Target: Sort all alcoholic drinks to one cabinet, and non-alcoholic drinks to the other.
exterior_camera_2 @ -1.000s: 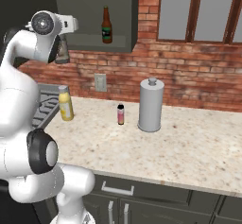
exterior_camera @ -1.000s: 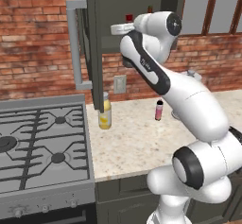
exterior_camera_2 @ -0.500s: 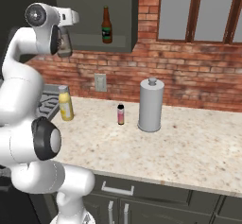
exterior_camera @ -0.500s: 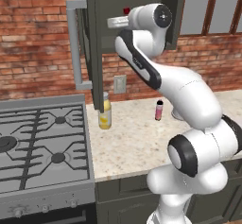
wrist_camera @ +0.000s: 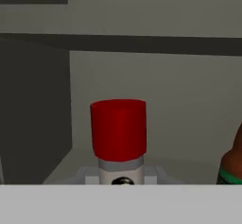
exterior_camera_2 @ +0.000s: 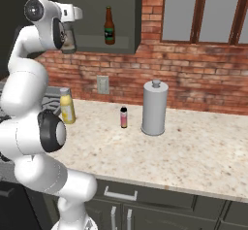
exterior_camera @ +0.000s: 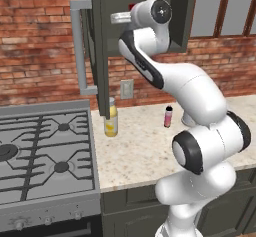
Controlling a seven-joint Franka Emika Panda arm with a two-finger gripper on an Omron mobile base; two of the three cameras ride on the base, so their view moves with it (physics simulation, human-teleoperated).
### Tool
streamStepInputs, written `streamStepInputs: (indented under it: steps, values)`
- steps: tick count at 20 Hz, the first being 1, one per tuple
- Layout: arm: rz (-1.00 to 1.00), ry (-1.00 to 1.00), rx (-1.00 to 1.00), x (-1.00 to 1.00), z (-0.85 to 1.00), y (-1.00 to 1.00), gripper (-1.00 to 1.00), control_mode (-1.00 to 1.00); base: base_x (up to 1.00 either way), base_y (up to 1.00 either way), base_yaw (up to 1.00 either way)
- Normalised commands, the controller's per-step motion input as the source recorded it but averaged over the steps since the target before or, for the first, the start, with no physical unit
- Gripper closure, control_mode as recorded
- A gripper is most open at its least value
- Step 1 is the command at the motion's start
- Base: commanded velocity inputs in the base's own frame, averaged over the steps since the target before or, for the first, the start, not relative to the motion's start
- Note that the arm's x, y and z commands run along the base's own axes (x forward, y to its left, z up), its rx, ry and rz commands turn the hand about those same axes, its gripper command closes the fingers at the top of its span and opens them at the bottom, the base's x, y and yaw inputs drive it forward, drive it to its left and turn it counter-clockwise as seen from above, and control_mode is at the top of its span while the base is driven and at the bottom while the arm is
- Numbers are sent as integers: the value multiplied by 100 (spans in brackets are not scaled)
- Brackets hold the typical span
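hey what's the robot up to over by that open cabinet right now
The arm is reaching up into the open wall cabinet, and its gripper is shut on the grey bottle with the red cap, held at the cabinet's inner shelf. The brown beer bottle already stands on that shelf. The tall yellow bottle and the small pink bottle stand on the counter, not yet put away.

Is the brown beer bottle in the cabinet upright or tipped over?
Upright. The beer bottle stands on its base on the bottom of the open cabinet, neck pointing straight up.
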Motion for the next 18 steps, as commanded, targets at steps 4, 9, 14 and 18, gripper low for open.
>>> streamStepInputs:
  steps: [4,9,14,18]
  values:
    - [-6,0,0,21,1,-3,100,-100,0,0,0]
    - [-1,-2,0,13,0,-10,100,-100,0,0,0]
    - [0,-6,2,16,0,-12,100,-100,0,0,0]
    - [0,-6,2,22,2,-11,100,-100,0,0,0]
